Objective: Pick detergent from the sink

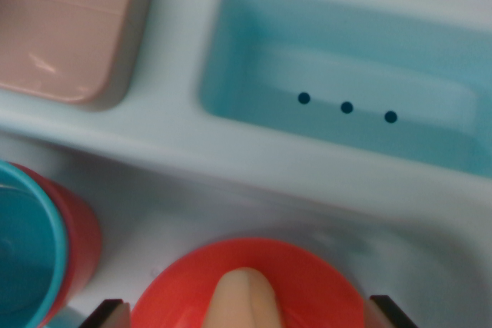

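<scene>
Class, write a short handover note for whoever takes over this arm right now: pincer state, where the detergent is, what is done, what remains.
Pincer: open, its two dark-tipped fingers on either side of the red round-topped detergent bottle with a cream spout; contact is not visible.
The bottle sits at the bottom of the wrist view, by the pale white sink wall.
Light blue rectangular basin with three dark holes lies beyond; red cup with teal liner is at the wrist view's left.
Done: approach and alignment.
Left: close, lift the bottle out.
</scene>
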